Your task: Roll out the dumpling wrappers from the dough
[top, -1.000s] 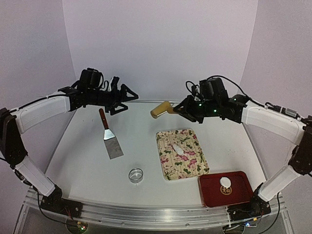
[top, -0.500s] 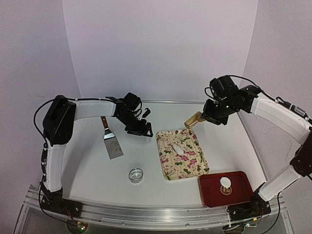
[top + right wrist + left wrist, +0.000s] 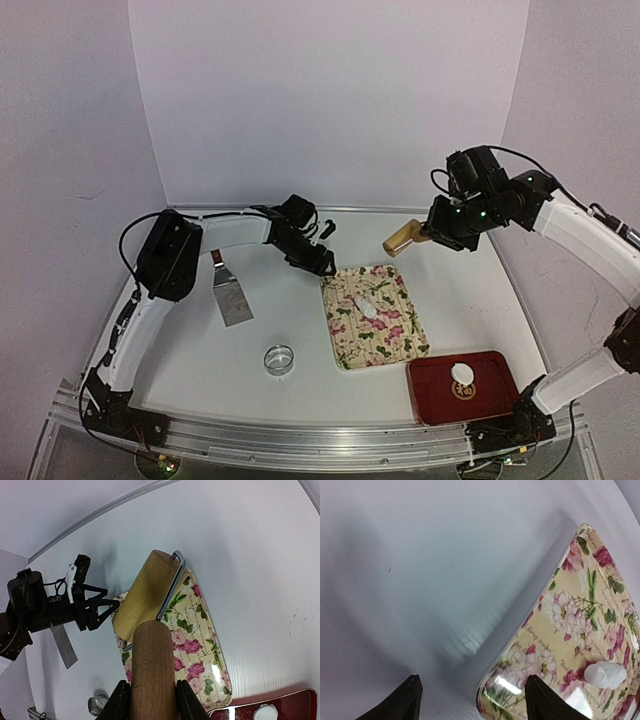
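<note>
Dumpling wrapper (image 3: 461, 374): one small round white disc lay in the red tray (image 3: 490, 396) at the near right of the table (image 3: 180, 340), well apart from both arms. Small white dough lump (image 3: 368, 309) sat near the middle of the floral tray (image 3: 345, 345), just left of and beyond the red tray. Left gripper (image 3: 472, 704) was low at the floral tray's far left corner, fingers spread and holding nothing; in the wrist view that corner showed between the two fingertips, contact not discernible. Right gripper (image 3: 153, 700) was pinched on the wooden handle of the rolling pin (image 3: 402, 240), held up by the tray's far right corner with the roller pointing left. Spatula (image 3: 230, 295) lay flat on the table left of the floral tray, handle toward the far side. Metal ring cutter (image 3: 279, 358) stood near the front, between the spatula and the floral tray.
</note>
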